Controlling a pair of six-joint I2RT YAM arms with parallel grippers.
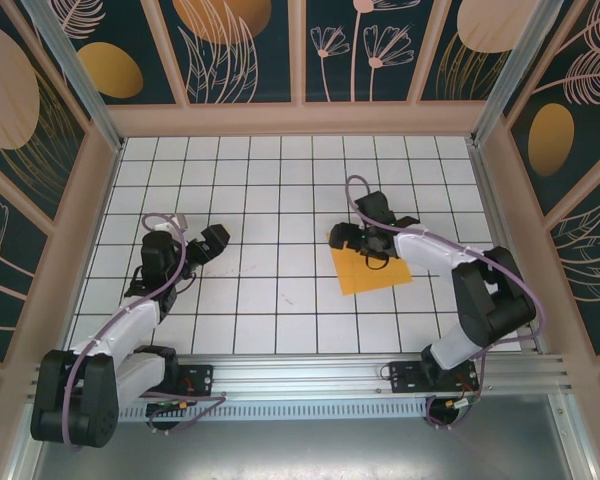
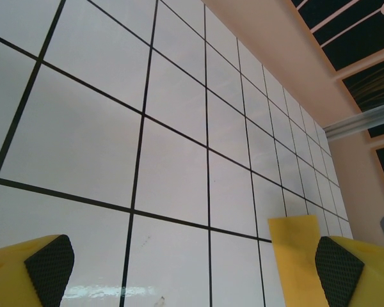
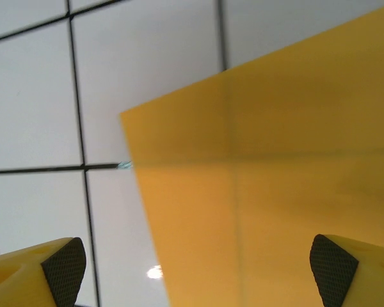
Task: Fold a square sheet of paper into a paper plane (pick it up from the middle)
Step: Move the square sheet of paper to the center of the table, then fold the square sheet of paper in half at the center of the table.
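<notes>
Two grippers were in play, and we had both spread wide with nothing between the pads. Our right gripper (image 1: 365, 228) hung low over the square sheet of paper (image 1: 372, 272), which lay flat on the white tiled table (image 1: 280, 180). From that wrist, the orange-yellow sheet ran under the right finger and across most of the gap, while its corner and bare tile lay ahead of the left finger. We judged that this offset left us over the sheet's far edge rather than its middle, where the pick-up belongs, so the wide spread made sense for an approach, not a pinch. Faint lines crossed the paper, and we could not tell crease from shadow. Our left gripper (image 2: 195, 265) waited well apart over bare tile, the sheet just beyond its right finger, seemingly kept clear until folding needed it.
</notes>
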